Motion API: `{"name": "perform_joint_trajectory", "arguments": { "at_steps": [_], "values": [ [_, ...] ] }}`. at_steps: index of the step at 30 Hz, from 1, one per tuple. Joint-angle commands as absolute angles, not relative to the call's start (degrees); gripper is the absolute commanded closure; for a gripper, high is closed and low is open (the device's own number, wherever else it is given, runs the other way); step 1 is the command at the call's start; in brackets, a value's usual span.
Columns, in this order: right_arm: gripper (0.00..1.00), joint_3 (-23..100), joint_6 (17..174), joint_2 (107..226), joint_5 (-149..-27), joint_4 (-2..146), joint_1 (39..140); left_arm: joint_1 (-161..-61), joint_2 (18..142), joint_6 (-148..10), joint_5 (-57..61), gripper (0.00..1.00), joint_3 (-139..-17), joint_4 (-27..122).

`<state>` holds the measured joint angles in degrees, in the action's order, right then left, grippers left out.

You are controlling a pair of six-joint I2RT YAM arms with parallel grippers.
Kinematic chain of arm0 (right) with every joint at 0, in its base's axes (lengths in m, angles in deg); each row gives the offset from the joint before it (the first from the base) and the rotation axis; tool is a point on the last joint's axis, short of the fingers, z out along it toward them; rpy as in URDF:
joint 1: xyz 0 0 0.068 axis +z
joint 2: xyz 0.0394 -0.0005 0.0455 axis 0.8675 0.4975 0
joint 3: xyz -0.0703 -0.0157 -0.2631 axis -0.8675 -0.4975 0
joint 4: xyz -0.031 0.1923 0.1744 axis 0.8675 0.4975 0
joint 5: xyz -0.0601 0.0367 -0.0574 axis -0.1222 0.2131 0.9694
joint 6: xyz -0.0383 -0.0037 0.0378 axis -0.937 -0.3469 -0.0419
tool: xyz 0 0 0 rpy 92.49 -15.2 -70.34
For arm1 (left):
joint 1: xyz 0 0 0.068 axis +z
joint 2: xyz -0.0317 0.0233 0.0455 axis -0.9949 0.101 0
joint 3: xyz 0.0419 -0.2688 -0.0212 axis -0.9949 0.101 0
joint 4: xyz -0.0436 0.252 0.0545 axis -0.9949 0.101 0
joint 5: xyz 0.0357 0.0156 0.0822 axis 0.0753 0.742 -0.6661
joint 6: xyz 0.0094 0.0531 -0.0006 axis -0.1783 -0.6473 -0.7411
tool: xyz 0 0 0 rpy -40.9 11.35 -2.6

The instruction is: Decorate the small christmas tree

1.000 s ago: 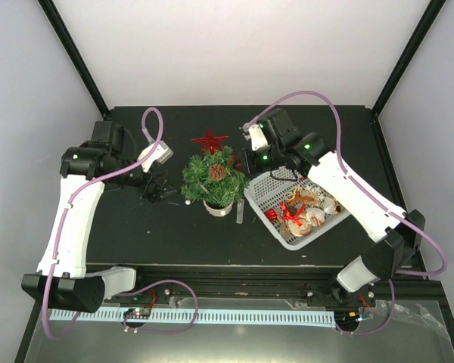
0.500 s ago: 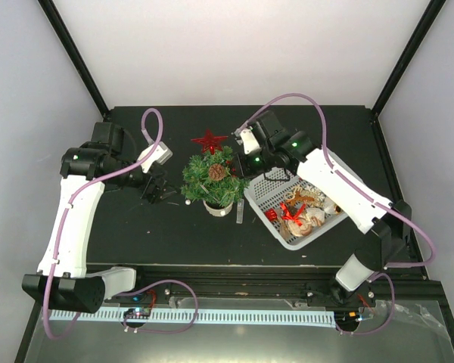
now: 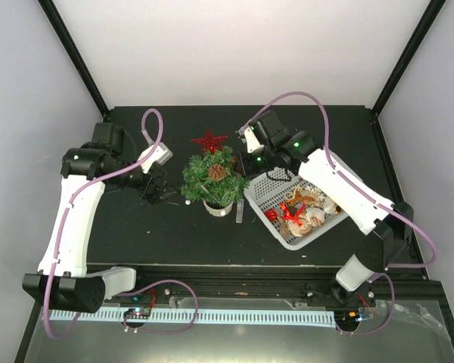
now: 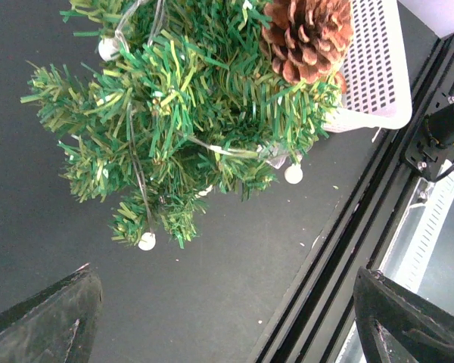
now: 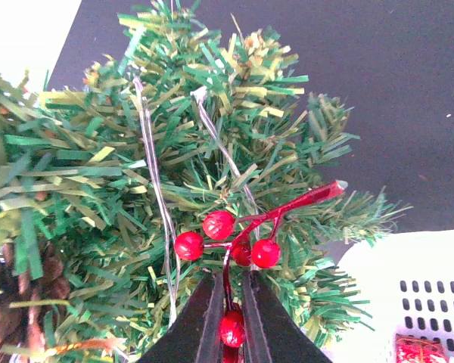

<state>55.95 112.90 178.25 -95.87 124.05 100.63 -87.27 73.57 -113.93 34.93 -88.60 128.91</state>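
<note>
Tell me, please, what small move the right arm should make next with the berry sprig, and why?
Probably push the berry sprig slightly deeper into the tree: the right arm holds its stem in shut jaws, and the berries lie only against the outer branch tips.

**Tree mid-table, an arm on each side**

Small bushy green artificial christmas tree stands mid-table, with a brown pine cone on it. Red star lies toward the far edge. White perforated plastic basket of ornaments sits toward the right edge. Left gripper is near the tree's left side. Right gripper is at its right, red sprig at the tip.
</note>
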Motion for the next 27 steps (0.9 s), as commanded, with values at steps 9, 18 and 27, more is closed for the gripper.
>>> {"name": "perform_joint_trajectory", "arguments": {
  "at_steps": [9,18,27],
  "values": [
    [0.88,53.5,114.1,171.6,-91.0,122.5,99.2,-86.8,73.3,-114.6,36.4,0.09,-87.6,127.9],
    [0.90,54.3,115.9,177.2,-90.7,124.9,98.8,-86.8,73.3,-114.5,36.4,0.09,-87.5,128.0],
    [0.90,52.2,117.4,179.2,-91.2,123.1,97.5,-86.8,73.9,-114.4,35.7,0.09,-88.4,128.8]
  ]
}}
